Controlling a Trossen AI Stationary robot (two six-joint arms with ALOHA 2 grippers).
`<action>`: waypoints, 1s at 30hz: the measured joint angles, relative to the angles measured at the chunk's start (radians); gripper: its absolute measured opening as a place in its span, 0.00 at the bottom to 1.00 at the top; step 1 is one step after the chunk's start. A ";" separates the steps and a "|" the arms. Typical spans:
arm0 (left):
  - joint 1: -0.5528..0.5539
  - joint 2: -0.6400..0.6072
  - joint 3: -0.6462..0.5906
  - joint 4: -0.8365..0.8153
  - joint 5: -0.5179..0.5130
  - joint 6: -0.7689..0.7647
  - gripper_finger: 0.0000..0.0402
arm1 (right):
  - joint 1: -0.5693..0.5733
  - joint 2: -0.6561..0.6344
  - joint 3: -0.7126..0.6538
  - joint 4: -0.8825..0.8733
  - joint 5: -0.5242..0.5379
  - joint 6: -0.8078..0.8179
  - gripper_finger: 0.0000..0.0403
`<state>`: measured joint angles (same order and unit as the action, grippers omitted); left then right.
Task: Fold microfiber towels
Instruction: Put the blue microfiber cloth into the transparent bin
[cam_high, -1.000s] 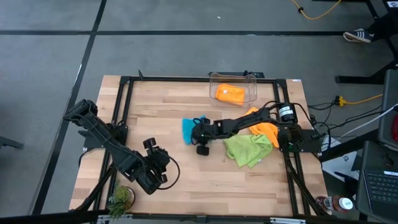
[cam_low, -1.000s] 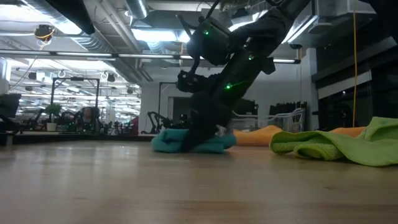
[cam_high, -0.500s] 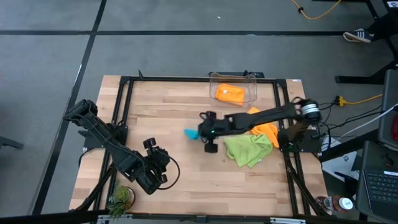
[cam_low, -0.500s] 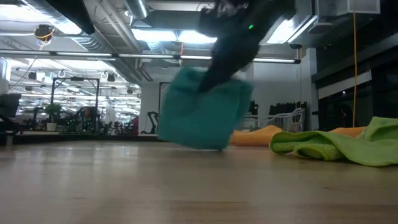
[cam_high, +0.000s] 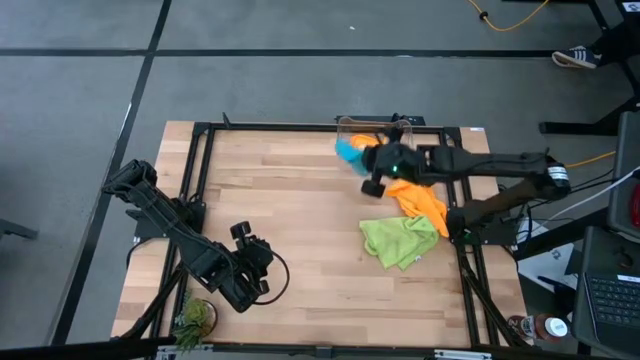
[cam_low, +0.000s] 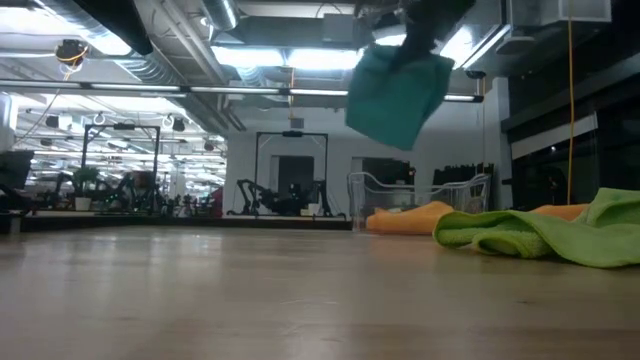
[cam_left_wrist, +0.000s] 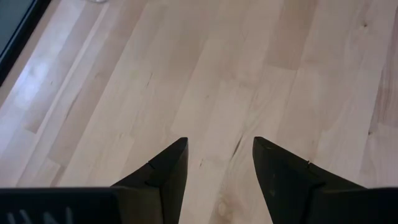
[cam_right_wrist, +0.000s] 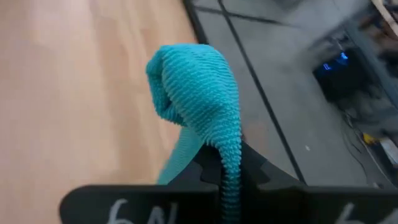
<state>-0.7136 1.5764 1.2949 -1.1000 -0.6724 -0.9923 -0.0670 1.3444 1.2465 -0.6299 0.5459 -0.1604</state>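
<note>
Lifted off the table (cam_high: 260, 200), teal towel (cam_high: 349, 150) hangs bunched, apparently folded, clamped in right gripper (cam_high: 366, 156) at twelve o'clock.

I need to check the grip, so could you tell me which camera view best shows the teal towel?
The right wrist view: the teal towel is in the middle of it, pinched in the right gripper. The low view shows it hanging in the air, the high view only a small patch by the clear bin.
</note>
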 joint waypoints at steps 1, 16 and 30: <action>0.000 0.000 0.000 0.000 0.000 0.000 0.43 | -0.025 -0.007 -0.001 -0.013 0.001 -0.008 0.03; 0.000 0.000 0.000 0.001 -0.004 0.001 0.43 | -0.448 0.050 -0.027 -0.034 -0.208 -0.119 0.03; 0.000 0.000 0.000 0.002 -0.018 0.001 0.43 | -0.619 0.268 -0.027 0.118 -0.388 -0.556 0.03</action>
<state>-0.7136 1.5764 1.2949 -1.0985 -0.6903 -0.9916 -0.6862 1.6128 1.2198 -0.5120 0.1581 -0.7164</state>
